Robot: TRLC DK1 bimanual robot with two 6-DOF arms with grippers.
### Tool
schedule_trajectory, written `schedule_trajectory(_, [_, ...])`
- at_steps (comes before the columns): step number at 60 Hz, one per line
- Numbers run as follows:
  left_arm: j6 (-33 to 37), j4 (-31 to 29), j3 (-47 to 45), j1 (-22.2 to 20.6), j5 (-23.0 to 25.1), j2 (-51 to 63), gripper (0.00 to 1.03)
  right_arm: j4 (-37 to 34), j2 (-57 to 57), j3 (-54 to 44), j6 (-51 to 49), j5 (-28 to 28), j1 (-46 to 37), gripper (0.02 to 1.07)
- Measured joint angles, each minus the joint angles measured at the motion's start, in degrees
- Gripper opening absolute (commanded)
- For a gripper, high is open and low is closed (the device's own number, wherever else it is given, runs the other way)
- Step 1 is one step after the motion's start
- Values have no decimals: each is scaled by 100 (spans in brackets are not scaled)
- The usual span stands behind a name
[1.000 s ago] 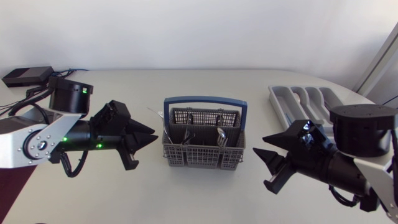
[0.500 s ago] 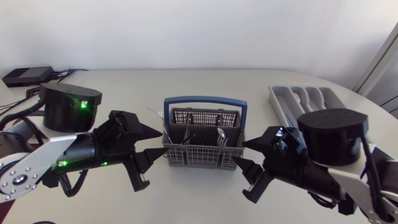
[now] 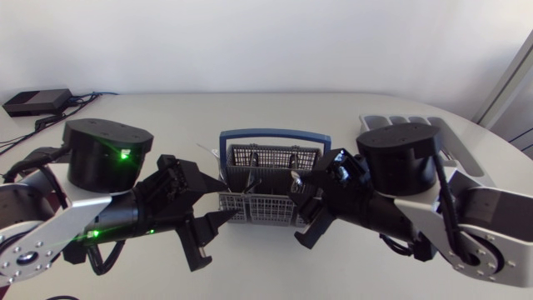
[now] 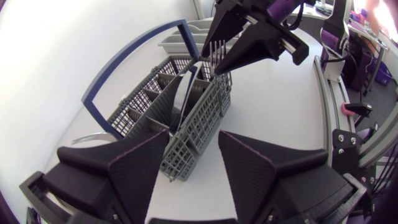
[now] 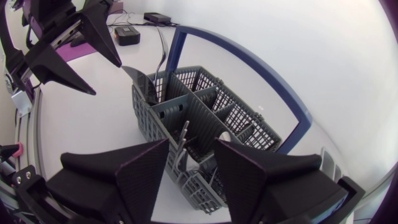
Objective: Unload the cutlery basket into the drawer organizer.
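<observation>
Seen from above, the left gripper stands spread just beside one end of the grey mesh plastic cutlery basket with a blue hoop handle. The right gripper is likewise spread at the other end. The grey compartmented drawer organizer lies behind the right arm, largely hidden. The left wrist view shows the basket's near corner between the parted fingers, seemingly untouched. In the right wrist view, the fingers gape over a basket compartment holding metal cutlery.
</observation>
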Motion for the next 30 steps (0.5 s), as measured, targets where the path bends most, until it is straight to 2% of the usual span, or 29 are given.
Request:
schedule_trajectory(6, [-20, 4, 0, -24, -20, 0, 60, 7, 125, 20, 0, 0, -2, 23])
schedule_trajectory(17, [-96, 92, 0, -76, -59, 2, 60, 7, 170, 22, 0, -7, 0, 14])
schedule_trajectory(30, [-107, 219, 4, -177, -63, 107, 60, 24, 168, 85, 13, -50, 2, 10])
